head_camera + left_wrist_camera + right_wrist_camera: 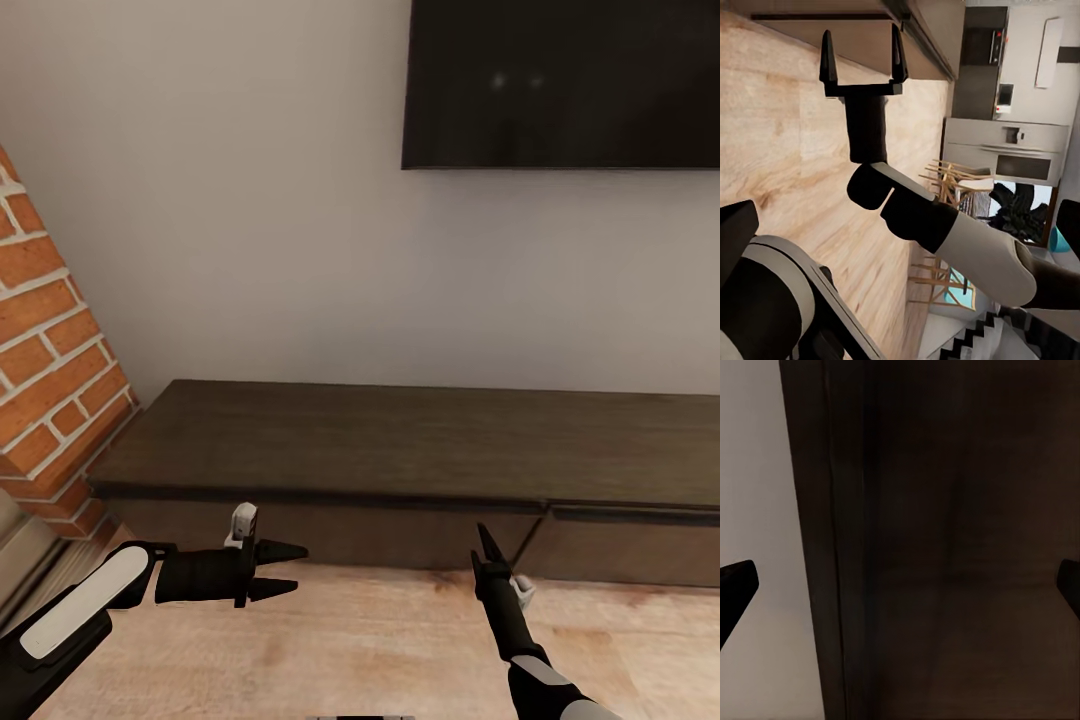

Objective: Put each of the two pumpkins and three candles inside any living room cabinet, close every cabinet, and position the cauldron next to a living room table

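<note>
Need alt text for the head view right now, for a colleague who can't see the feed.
A long, low dark-brown cabinet with shut drawer fronts runs along a white wall, both grippers hovering open and empty before it: left gripper, right gripper. A black TV hangs above; a brick fireplace stands left.

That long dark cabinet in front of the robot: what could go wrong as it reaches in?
1. The cabinet fronts are plain, without handles, so the open right tool might slip trying to pull one.
2. The open left tool hangs near the front edge and could bump it.
3. The brick fireplace crowds the left arm.
</note>
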Controlling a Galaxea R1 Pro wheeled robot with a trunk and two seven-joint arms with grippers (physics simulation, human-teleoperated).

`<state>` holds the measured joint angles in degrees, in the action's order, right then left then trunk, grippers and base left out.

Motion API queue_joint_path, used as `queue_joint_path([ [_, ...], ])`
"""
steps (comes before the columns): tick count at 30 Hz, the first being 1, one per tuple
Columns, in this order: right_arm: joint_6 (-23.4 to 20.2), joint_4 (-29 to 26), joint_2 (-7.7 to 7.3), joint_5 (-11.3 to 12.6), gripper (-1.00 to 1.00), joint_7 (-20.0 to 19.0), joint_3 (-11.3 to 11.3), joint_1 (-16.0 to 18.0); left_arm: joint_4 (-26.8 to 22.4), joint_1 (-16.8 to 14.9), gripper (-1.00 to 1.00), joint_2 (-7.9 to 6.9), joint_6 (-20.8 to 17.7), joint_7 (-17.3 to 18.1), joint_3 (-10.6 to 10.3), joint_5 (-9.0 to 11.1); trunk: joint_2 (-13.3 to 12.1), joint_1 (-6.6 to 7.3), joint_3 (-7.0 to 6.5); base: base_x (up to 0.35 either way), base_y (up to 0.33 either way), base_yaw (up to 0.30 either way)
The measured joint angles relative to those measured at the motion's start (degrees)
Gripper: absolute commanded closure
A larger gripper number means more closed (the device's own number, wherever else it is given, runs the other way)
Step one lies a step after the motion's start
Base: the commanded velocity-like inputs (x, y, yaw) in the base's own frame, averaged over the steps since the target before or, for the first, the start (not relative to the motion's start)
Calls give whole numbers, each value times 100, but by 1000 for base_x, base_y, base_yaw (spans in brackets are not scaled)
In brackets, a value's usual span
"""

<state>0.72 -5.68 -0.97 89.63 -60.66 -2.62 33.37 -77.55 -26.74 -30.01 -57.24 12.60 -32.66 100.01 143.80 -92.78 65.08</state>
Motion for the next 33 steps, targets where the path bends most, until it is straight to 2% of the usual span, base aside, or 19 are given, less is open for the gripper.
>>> queue_joint_path([
  [33, 8, -7, 0, -10, -100, -57, -22, 0, -17, 0, -100, 9, 0, 0, 0, -7, 0, -1, 0, 54, 0, 0],
])
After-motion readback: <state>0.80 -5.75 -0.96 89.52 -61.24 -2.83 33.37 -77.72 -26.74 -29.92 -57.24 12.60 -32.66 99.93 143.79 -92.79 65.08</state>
